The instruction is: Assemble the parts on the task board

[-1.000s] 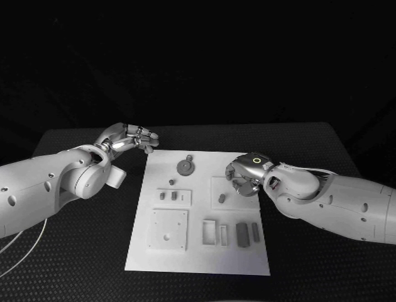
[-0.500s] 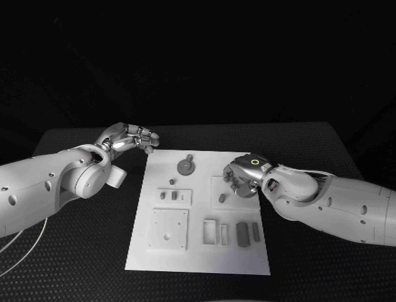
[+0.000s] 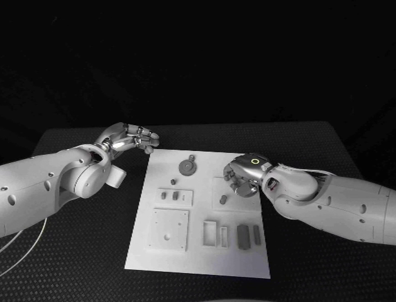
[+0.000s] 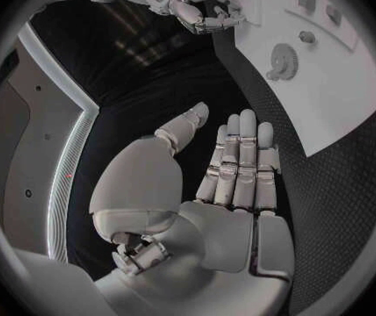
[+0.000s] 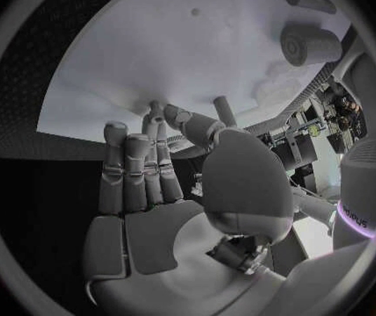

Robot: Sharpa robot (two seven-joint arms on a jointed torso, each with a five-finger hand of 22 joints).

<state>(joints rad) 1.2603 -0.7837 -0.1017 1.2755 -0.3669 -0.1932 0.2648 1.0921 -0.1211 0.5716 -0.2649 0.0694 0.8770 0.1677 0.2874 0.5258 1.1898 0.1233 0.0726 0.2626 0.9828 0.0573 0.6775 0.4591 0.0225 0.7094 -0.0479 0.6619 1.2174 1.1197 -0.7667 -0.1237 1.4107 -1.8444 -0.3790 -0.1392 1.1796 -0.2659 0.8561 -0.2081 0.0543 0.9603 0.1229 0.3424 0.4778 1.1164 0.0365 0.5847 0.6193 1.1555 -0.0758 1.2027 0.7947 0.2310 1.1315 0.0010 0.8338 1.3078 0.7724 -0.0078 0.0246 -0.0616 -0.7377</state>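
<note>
Looks barely started: loose parts [image 3: 243, 234] lie across the task board [image 3: 198, 264] mid-desk, left robot hand [image 3: 130, 138] spread empty by its far-left corner, right robot hand [image 3: 244, 178] maybe pinching something.

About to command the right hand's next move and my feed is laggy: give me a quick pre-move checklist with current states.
1. Right hand over the task board: ok.
2. Right hand free of any part: cannot tell, fingers hide what is under them.
3. Left hand off the board, beside its far left corner: ok.
4. Left hand holds nothing, fingers apart: ok.
5. Round geared part lying on the board, untouched: ok.
6. Small peg near the right hand, not gripped: ok.
</note>
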